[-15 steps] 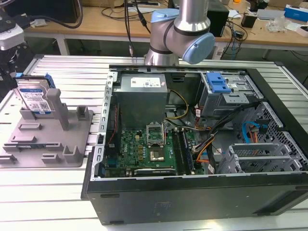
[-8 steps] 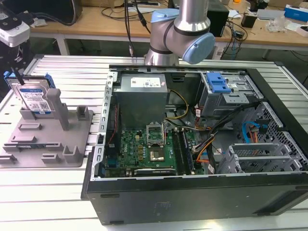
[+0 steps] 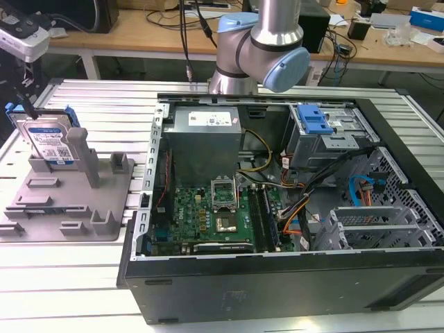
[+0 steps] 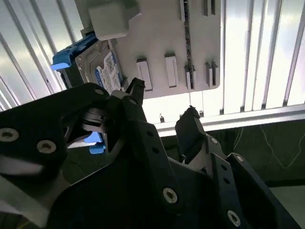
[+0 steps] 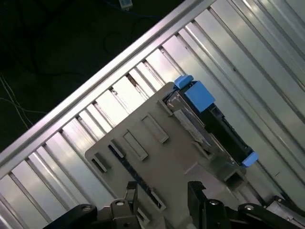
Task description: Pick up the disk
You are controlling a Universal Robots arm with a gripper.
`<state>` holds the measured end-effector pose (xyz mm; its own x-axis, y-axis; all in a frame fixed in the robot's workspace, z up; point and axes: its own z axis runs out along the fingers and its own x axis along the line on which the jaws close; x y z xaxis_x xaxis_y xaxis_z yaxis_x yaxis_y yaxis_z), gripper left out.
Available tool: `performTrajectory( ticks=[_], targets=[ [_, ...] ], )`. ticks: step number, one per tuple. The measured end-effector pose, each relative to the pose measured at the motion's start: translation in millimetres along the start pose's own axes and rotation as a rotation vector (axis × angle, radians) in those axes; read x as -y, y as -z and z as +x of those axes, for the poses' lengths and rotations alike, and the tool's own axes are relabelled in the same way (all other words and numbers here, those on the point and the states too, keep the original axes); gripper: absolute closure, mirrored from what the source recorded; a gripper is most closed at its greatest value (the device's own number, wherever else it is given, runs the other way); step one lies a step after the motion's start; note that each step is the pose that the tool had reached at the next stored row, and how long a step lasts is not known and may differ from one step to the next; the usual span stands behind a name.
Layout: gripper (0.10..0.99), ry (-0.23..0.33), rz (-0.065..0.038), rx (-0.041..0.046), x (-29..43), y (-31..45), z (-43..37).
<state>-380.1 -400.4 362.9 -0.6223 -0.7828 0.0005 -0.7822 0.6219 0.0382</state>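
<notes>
The disk [image 3: 47, 142] stands on edge in the grey fixture [image 3: 69, 201] at the exterior view's left, label facing the front and blue rails on its sides. It leans against an upright post [image 3: 78, 149]. My gripper [image 4: 163, 98] is open, its two black fingers apart with nothing between them. In the second wrist view the disk [image 4: 102, 67] lies off to one side of the fingers. In the first wrist view the gripper [image 5: 163, 191] hovers over the fixture [image 5: 157, 157], and the disk [image 5: 205, 124] sits beyond the fingertips, apart from them.
An open computer case [image 3: 277, 208] with a blue-handled drive cage [image 3: 316, 121] fills the exterior view's right. The arm's base [image 3: 257, 41] rises behind it. The slatted metal table [image 3: 69, 277] ends close to the fixture, with dark floor [image 5: 47, 57] beyond its edge.
</notes>
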Motion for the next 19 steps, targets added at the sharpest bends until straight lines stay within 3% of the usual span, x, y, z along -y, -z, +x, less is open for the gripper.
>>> performTrajectory(
  ticks=[1, 2, 10, 13, 18, 19],
  targets=[
    [0.529, 0.046, 0.0, -0.0017, 0.0, -0.1, 0.0],
    [0.529, 0.094, 0.0, -0.0037, 0.0, -0.1, 0.0],
    [0.529, 0.263, 0.0, -0.01, 0.0, -0.2, 0.0],
    [0.529, 0.379, 0.0, -0.0145, 0.0, -0.8, 0.0],
    [0.529, 0.479, 0.0, -0.0183, 0.2, -1.9, -0.1],
    [0.529, 0.521, 0.001, -0.0198, 0.4, -2.5, -0.2]
  ],
)
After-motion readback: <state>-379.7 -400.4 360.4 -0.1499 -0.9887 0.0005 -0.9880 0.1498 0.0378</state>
